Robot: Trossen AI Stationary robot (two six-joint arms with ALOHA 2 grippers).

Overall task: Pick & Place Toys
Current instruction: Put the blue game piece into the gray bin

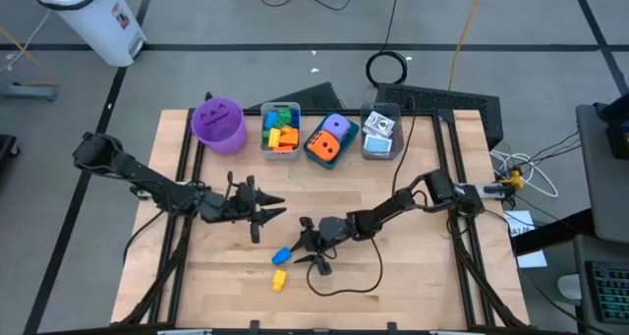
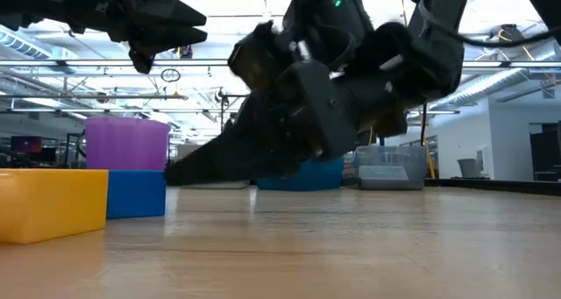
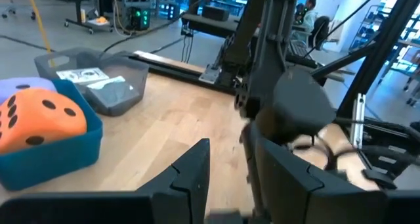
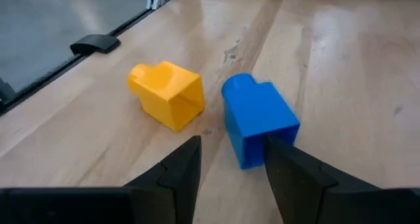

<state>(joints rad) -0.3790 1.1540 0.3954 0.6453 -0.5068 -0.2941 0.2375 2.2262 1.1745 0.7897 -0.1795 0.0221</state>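
No brand or legible writing reaches us; the nearest thing is the dark print on the white-grey cubes [image 1: 379, 133], too small to read. Those cubes lie in the clear bin [image 1: 382, 112] at the far edge of the table [image 1: 413, 276], around one o'clock from its middle. Beside it, at twelve o'clock, the blue bin [image 1: 346, 124] holds an orange dotted die [image 1: 323, 147] and a purple die [image 1: 337, 128]; in the left wrist view the orange die [image 3: 41, 121] fills that bin, black dots showing. Next along, the grey bin [image 1: 264, 137] carries a heap of small bricks [image 1: 281, 129] in green, blue, yellow, orange and red. At eleven o'clock stands the purple cup [image 1: 218, 122]; we cannot see its contents. Two bricks lie loose on the wood, around seven o'clock from the table's middle: a blue brick [image 1: 281, 255] and, just beside it at its six o'clock, a yellow brick [image 1: 278, 279]. The right gripper [image 1: 316, 251] sits low over the table at three o'clock from the blue brick, its fingers parted narrowly and empty; in the right wrist view the blue brick [image 4: 258, 122] lies just ahead of one fingertip, the yellow brick [image 4: 167, 94] a little apart. The left gripper [image 1: 263, 217] hangs above the table at nine o'clock from the middle, its fingers parted, holding nothing
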